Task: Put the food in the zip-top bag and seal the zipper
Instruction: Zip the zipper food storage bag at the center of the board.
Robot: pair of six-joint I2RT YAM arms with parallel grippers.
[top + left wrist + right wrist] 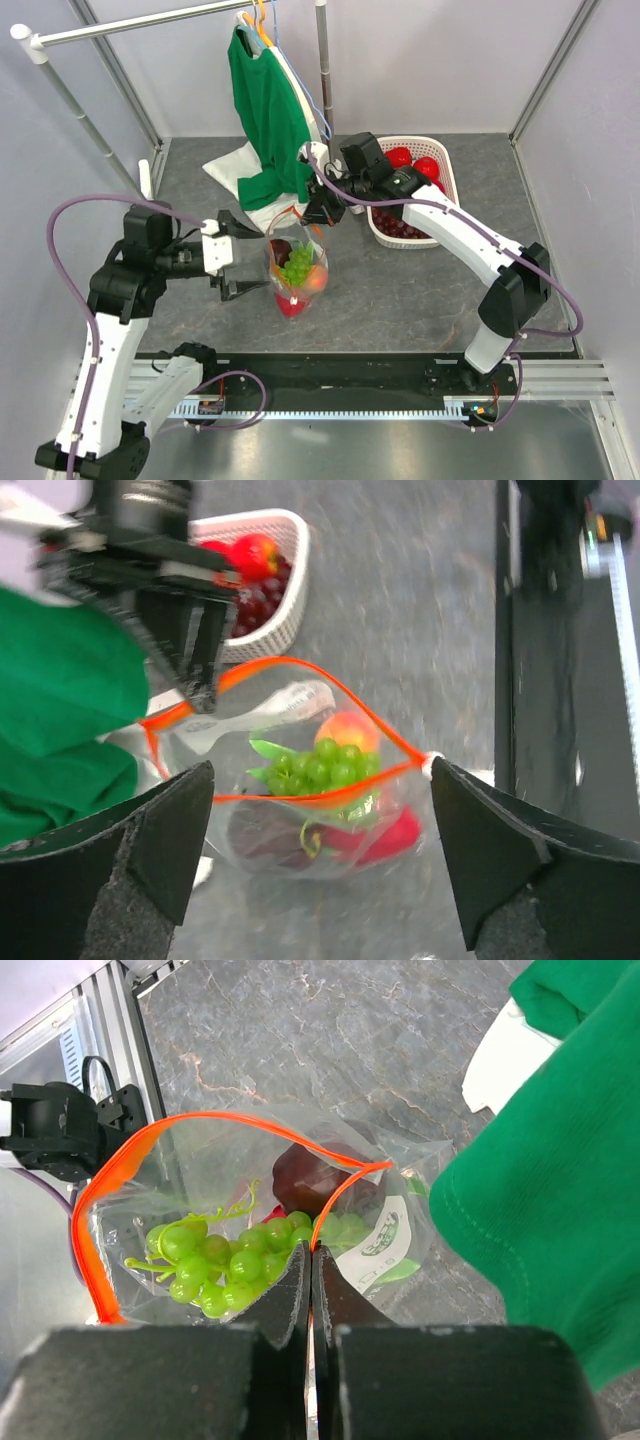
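The zip-top bag [293, 268] stands on the table with its mouth up and open. Inside lie food pieces: a green grape bunch [325, 763], an orange round fruit [346, 727], a red piece [390, 836] and a dark purple fruit [308, 1174]. The orange-red zipper [300, 799] gapes in a loop, with its white end piece [432, 764] at the front. My right gripper [312, 1258] is shut on the zipper's far edge and holds the bag up. My left gripper [320, 880] is open, just short of the bag's left side, and touches nothing.
A white lattice basket [448, 170] with red fruits and dark grapes sits at the back right. A green garment [265, 110] hangs from a rail behind the bag, and white cloth [235, 170] lies below it. The black base rail [330, 370] runs along the near edge.
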